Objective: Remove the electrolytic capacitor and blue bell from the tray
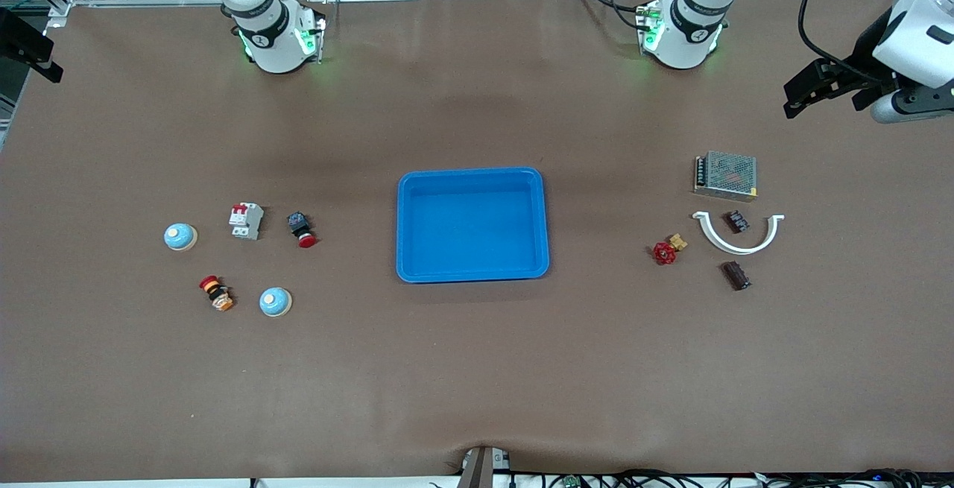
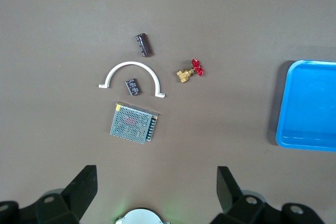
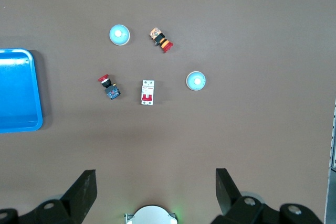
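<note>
The table [image 1: 477,369] wears a matt brown covering, faintly creased, and the blue tray [image 1: 472,273] shines like smooth glossy plastic. The power supply [image 1: 726,174] shows perforated bare metal, the curved white clip [image 1: 738,244] looks like plain plastic. The 2 bells [image 1: 179,236] [image 1: 275,301] have smooth pale-blue domes.

Brown tabletop [image 1: 477,369] with blue tray [image 1: 472,274] at center. Toward right arm's end: two blue bells [image 1: 180,236] [image 1: 275,301], white breaker [image 1: 246,220], two red pushbuttons [image 1: 301,229] [image 1: 216,292]. Toward left arm's end: mesh power supply [image 1: 726,175], white curved clamp [image 1: 738,237], dark capacitor, small dark block-shaped component, red-handled valve [image 1: 668,249].
</note>
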